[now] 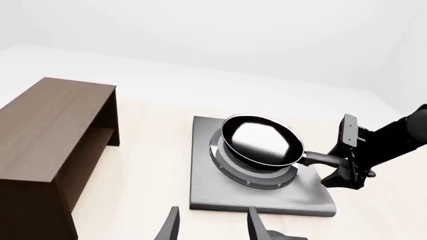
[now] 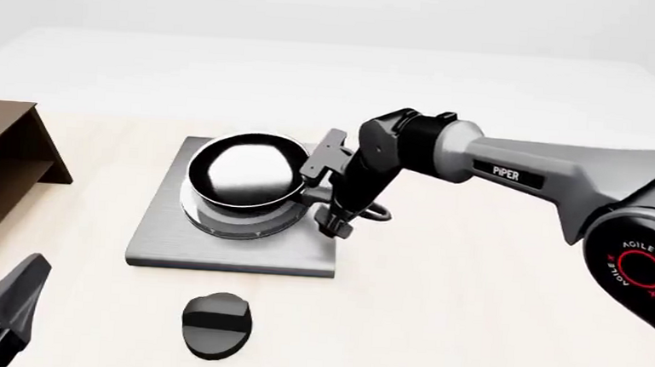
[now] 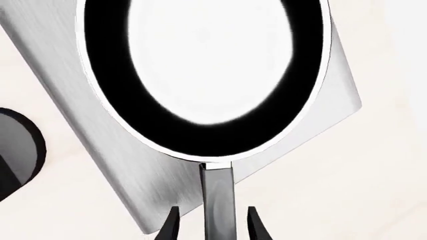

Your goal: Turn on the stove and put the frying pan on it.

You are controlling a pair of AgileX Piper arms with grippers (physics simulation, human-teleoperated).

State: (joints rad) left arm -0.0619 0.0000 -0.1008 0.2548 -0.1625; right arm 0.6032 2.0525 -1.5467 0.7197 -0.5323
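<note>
Sitting on the burner rings of the stove [image 2: 164,246], the frying pan [image 2: 243,171] looks placed. The right tool [image 2: 323,183] straddles its handle, fingers slightly apart, likely to release. The left tool [image 2: 1,313] waits open.

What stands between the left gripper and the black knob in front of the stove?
Nothing visible does. The left gripper waits low at the table's near left, and only bare table separates it from the knob, which lies apart from the stove.

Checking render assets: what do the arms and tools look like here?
Right arm: light grey links, black joints, white "PiPER" lettering, and a black base joint with a red ring marked "AGILE X". Right tool is black with flat, narrow fingers. Left tool has dark grey tapered fingers. A black cable loop is visible at the right wrist.
</note>
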